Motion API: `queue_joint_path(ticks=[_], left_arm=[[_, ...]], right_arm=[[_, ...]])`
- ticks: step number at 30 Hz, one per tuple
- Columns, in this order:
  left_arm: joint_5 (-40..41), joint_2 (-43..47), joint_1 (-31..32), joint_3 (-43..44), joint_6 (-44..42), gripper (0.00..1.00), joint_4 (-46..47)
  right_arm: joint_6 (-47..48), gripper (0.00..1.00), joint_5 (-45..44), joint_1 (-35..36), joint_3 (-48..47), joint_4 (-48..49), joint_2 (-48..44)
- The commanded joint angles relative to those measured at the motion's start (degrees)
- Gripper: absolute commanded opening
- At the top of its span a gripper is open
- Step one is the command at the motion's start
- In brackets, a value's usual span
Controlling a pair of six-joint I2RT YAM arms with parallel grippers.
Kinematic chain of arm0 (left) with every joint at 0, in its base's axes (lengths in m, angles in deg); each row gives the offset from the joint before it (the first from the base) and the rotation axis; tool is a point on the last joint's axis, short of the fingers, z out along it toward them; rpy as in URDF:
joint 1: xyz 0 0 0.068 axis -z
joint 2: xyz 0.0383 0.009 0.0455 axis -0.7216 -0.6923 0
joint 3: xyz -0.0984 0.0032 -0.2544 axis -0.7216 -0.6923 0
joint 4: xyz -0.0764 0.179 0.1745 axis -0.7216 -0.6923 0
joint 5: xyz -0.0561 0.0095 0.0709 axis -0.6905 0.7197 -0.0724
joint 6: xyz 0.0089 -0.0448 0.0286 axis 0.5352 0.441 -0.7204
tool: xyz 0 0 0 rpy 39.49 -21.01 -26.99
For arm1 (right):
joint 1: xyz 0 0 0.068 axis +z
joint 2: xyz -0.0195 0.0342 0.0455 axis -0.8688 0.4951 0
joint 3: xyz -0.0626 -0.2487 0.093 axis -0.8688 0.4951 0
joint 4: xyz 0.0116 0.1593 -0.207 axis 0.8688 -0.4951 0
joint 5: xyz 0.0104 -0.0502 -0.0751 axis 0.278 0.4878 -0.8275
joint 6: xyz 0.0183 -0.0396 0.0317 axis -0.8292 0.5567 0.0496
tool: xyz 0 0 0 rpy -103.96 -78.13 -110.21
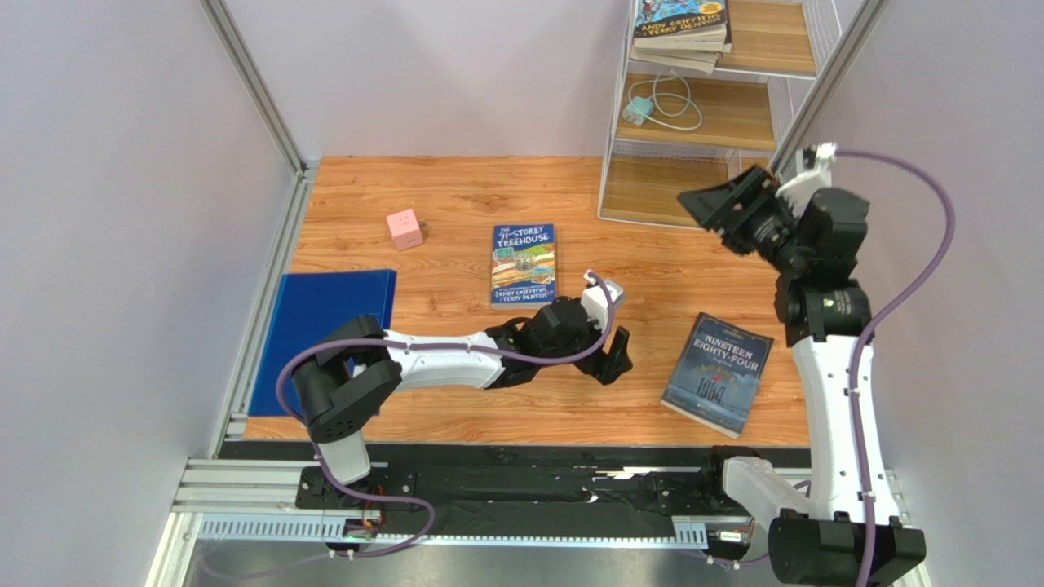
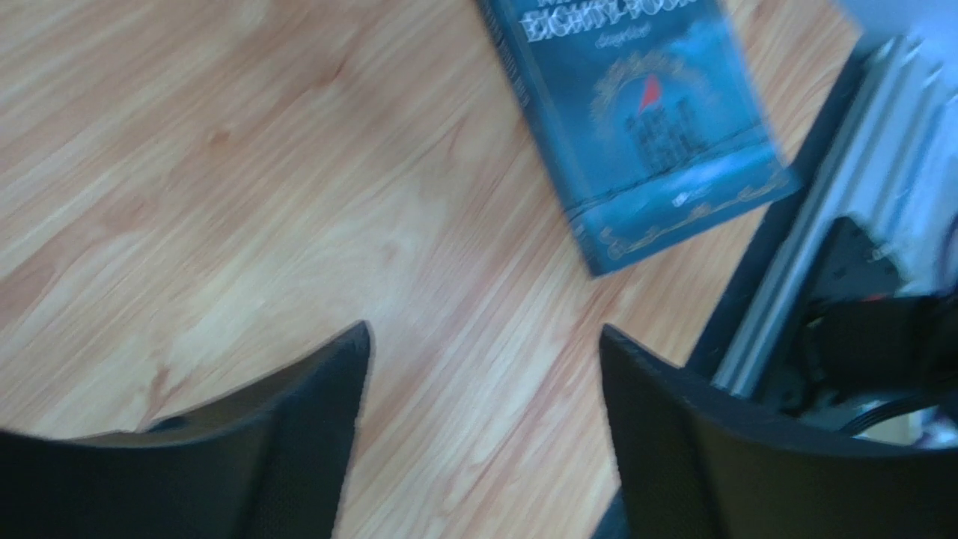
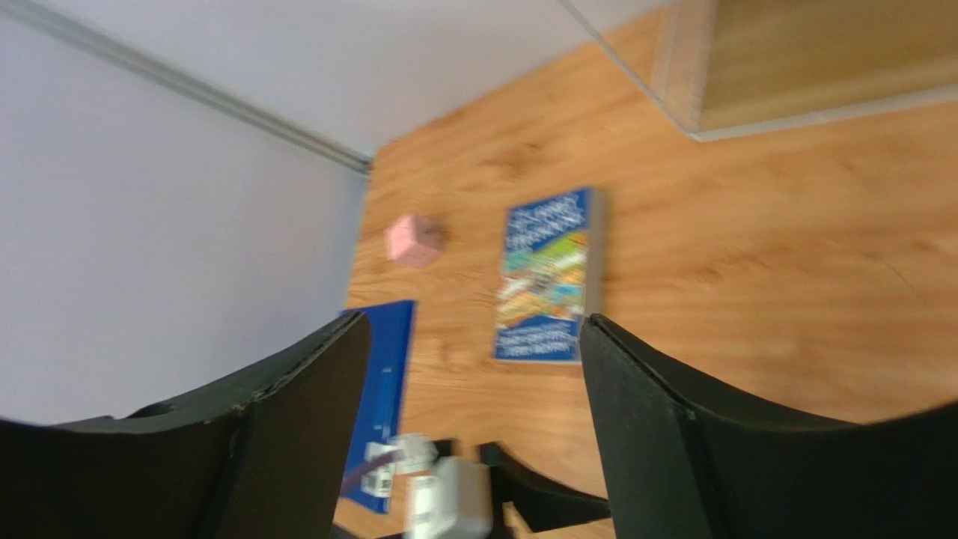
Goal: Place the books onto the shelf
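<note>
**Ann:** Books on the shelf [image 1: 726, 120] yet?

**Ben:** Some. From overhead, a stack [image 1: 680, 31] lies on the top board at the far right. The frame edge cuts it off, so I cannot count it. A white cable [image 1: 662, 104] lies on the middle board.

**Ann:** And the table [image 1: 490, 410], left to right?

**Ben:** A blue folder [image 1: 321, 330] lies flat at the left edge, with a pink cube [image 1: 404, 228] beyond it. A Treehouse book [image 1: 523, 263] lies face up mid-table. The left gripper [image 1: 613, 357] is low over the wood, nearer than that book and a little to its right. Nineteen Eighty-Four [image 1: 718, 373] lies tilted, face up, near the front edge. The right gripper [image 1: 717, 202] is raised just in front of the shelf.

**Ann:** Are the pincers holding anything?

**Ben:** Overhead does not show the gaps as clearly as the wrist cameras do. The left one's fingers [image 2: 321, 416] are spread wide with only bare wood between them. Nineteen Eighty-Four lies ahead of them, blurred and clear of both tips, beside the front rail [image 2: 838, 241]. The right one's fingers [image 3: 304, 416] also stand well apart with nothing in them.

**Ann:** What else does the right wrist camera show?

**Ben:** It looks back across the table at the Treehouse book, the cube and the folder, all blurred, with the left arm's wrist at the bottom. One corner of the shelf's lowest board shows at the top. The stack does not show there, only overhead.
</note>
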Motion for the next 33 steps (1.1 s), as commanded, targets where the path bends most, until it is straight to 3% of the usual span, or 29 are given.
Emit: queue_joint_path(ticks=[1, 2, 3, 4, 6, 8, 15, 25, 28, 33], left_arm=[[-4.47, -3.47, 0.30, 9.60, -2.01, 0.58, -7.38], [-5.44, -4.36, 0.39, 10.84, -1.84, 0.41, -7.74], [-7.10, -5.50, 0.39, 12.34, -1.75, 0.32, -8.35], [-7.90, -7.86, 0.39, 15.66, -1.92, 0.14, -10.45], [-8.70, -10.24, 0.39, 19.01, -1.92, 0.00, -12.65], [-8.70, -13.24, 0.30, 22.97, -1.66, 0.00, -15.91], [-11.77, -20.35, 0.39, 31.41, -2.10, 0.00, -22.68], [-13.97, -24.14, -1.63, 36.08, 0.18, 0.00, -25.93], [-15.03, -23.79, -2.69, 34.86, 0.28, 0.00, -26.20], [-14.85, -22.21, -4.44, 30.91, 0.45, 0.00, -25.23]], right_arm=[[3.21, 0.76, -12.77, -1.15, 15.70, -7.32, 0.24], [3.12, 0.77, -14.09, -1.85, 17.48, -9.06, 0.15], [2.86, 0.77, -18.36, -2.03, 18.72, -10.29, 0.59], [3.29, 0.77, -20.41, -2.55, 20.73, -11.35, 0.85], [3.11, 0.83, -31.08, -3.17, 22.15, -15.57, 1.21], [3.38, 0.93, -36.06, -4.65, 24.70, -16.45, 1.20], [7.60, 0.99, -40.38, -13.01, 26.29, -20.50, 9.36], [7.87, 0.97, -30.01, -17.68, 29.44, -17.08, 16.49], [8.30, 0.97, -28.69, -17.59, 31.64, -14.71, 18.60], [8.22, 0.92, -18.09, -16.98, 35.60, -7.25, 22.82]])
